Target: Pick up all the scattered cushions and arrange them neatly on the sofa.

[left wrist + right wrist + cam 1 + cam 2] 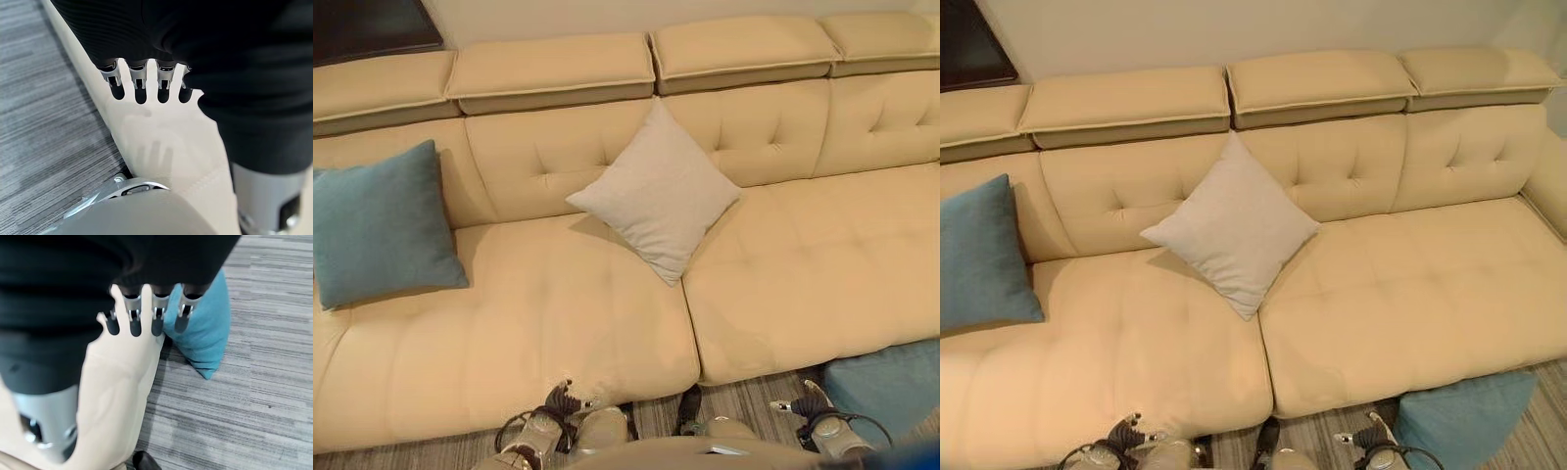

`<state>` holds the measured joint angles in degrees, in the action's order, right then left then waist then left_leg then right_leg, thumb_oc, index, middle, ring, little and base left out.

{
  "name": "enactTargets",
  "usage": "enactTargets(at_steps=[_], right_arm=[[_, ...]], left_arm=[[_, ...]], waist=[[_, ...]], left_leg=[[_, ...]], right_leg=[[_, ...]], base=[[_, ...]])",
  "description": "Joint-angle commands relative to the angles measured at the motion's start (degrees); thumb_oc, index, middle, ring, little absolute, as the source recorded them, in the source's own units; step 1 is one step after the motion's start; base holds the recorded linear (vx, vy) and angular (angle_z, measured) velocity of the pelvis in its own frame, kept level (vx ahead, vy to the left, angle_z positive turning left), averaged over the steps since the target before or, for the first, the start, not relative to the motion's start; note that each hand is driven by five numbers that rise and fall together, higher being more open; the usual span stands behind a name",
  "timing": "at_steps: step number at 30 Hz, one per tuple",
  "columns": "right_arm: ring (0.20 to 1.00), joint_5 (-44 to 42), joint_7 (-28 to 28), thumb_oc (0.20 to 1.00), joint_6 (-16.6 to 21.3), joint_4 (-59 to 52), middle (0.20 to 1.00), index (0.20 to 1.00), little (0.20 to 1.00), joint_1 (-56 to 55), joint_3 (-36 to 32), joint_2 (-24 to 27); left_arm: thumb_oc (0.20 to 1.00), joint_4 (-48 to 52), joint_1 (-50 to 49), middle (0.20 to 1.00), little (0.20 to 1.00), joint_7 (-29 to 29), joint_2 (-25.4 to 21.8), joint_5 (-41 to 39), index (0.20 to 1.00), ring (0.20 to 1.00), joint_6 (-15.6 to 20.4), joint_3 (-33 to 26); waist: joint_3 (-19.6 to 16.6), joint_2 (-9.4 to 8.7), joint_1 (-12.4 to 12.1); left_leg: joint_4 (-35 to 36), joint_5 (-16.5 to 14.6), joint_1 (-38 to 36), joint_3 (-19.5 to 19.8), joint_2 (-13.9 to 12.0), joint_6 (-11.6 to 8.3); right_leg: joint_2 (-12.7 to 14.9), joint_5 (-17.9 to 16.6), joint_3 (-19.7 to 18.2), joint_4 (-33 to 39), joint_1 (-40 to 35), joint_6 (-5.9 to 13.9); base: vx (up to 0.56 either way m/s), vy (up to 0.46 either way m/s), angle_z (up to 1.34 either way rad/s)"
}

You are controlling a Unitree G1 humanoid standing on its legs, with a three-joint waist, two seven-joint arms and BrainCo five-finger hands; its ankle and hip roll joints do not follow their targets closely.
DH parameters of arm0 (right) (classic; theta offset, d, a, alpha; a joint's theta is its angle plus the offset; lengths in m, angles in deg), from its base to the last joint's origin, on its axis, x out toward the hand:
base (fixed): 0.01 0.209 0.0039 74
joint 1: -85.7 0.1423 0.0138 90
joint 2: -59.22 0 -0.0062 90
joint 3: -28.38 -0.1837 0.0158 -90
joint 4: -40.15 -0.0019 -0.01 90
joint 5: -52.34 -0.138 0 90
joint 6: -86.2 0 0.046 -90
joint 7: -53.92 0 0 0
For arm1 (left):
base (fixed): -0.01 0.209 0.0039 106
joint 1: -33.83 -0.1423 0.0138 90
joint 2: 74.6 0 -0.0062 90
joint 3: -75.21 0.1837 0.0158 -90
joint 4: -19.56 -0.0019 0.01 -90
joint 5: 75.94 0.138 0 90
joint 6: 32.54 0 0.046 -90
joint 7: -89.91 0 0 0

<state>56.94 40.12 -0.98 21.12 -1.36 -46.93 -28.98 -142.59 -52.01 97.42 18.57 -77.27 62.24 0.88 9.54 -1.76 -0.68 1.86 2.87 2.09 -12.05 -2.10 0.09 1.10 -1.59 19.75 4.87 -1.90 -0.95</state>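
two cushions up on the sofa [558, 333]: blue cushion [380, 225] at the far left against the backrest, grey cushion [656, 191] mid, leaning corner-up, not neat yet. one left: floor cushion [1464, 416], blue, on the carpet [254, 396] near right, touching the seat front. left hand [142, 81] and right hand [146, 316] both hang low with fingers straight, holding nothing. next job looks like the floor one, right hand is nearest.

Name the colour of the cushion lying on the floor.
Teal blue; the floor cushion shows best in the right wrist view.
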Motion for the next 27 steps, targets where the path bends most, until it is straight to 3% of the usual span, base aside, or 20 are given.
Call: enactTargets(at_steps=[1, 3, 5, 9, 11, 22, 27], right_arm=[[1.0, 0.4, -0.7, 1.0, 0.2, -0.9, 1.0, 1.0, 1.0, 1.7, 0.7, 0.0], [1.0, 0.5, -0.6, 1.0, 0.3, -1.1, 1.0, 1.0, 1.0, 2.1, 0.8, 0.0], [1.0, 0.3, -0.5, 1.0, 0.6, -1.7, 1.0, 1.0, 1.0, 2.1, 0.7, 0.0], [1.0, 0.0, -0.6, 1.0, 0.7, -2.2, 1.0, 1.0, 1.0, 2.0, 0.5, 0.2], [1.0, -0.3, -0.4, 1.0, 0.7, -2.2, 1.0, 1.0, 1.0, 1.8, 0.5, 0.2], [1.0, 0.2, -1.1, 1.0, 2.1, -4.3, 1.0, 1.0, 1.0, 0.6, 0.3, 1.1], [1.0, -0.1, -2.8, 1.0, 4.1, -16.3, 1.0, 1.0, 1.0, -1.1, -2.4, 4.3]], left_arm=[[1.0, -0.1, 1.0, 1.0, 1.0, 0.9, -1.1, 1.3, 1.0, 1.0, 0.4, -1.1], [1.0, 0.0, 1.4, 1.0, 1.0, 1.0, -1.5, 1.5, 1.0, 1.0, 0.5, -1.0], [1.0, 0.3, 1.7, 1.0, 1.0, 1.1, -2.0, 1.4, 1.0, 1.0, 0.8, -0.8], [1.0, 0.8, 1.9, 1.0, 1.0, 1.0, -2.0, 1.4, 1.0, 1.0, 1.2, -0.3], [1.0, 0.6, 2.4, 1.0, 1.0, 1.0, -2.1, 1.8, 1.0, 1.0, 1.4, 0.2], [1.0, 3.9, 1.8, 1.0, 1.0, 1.1, -1.9, 0.4, 1.0, 1.0, 2.4, -0.2], [1.0, 17.8, 1.4, 1.0, 1.0, 3.2, -2.7, -4.8, 1.0, 1.0, 4.7, -0.6]], waist=[[-1.3, -0.48, -0.7], [-0.9, -0.16, -0.4], [-0.5, 0.23, 0.2], [-0.3, 0.56, 1.1], [-0.1, 0.19, 1.7], [-1.7, -0.3, 1.0], [-1.5, -0.32, 1.4]], left_leg=[[-3.6, -5.9, 1.3, 1.0, 2.7, 0.96], [-3.4, -5.9, 0.8, 1.9, 2.9, 1.46], [-2.4, -5.9, -0.5, 3.6, 3.3, 1.71], [-1.6, -5.6, -1.3, 5.6, 3.8, 1.68], [-1.4, -5.8, -1.8, 7.7, 4.8, 1.51], [1.5, -4.9, -3.4, 9.3, 4.3, -0.23], [2.7, -4.4, -3.9, 9.6, 3.6, -1.07]], right_leg=[[5.8, 7.4, -2.9, -14.4, 1.1, 7.75], [6.4, 6.9, -3.9, -19.6, 3.7, 8.76], [5.6, 6.5, -7.2, -21.9, 5.9, 9.02], [4.4, 5.9, -11.0, -18.9, 7.4, 8.46], [4.1, 5.0, -13.2, -13.9, 7.2, 8.47], [3.1, 4.1, -10.8, -5.7, 1.6, 7.77], [2.7, 4.0, -9.7, -3.0, 0.0, 7.44]], base=[[0.19, 0.195, -0.04], [0.1, 0.11, 0.06], [0.1, 0.032, 0.22], [0.1, -0.018, 0.44], [0.1, -0.042, 0.27], [0.07, -0.078, 0.24], [0.04, -0.082, 0.05]])
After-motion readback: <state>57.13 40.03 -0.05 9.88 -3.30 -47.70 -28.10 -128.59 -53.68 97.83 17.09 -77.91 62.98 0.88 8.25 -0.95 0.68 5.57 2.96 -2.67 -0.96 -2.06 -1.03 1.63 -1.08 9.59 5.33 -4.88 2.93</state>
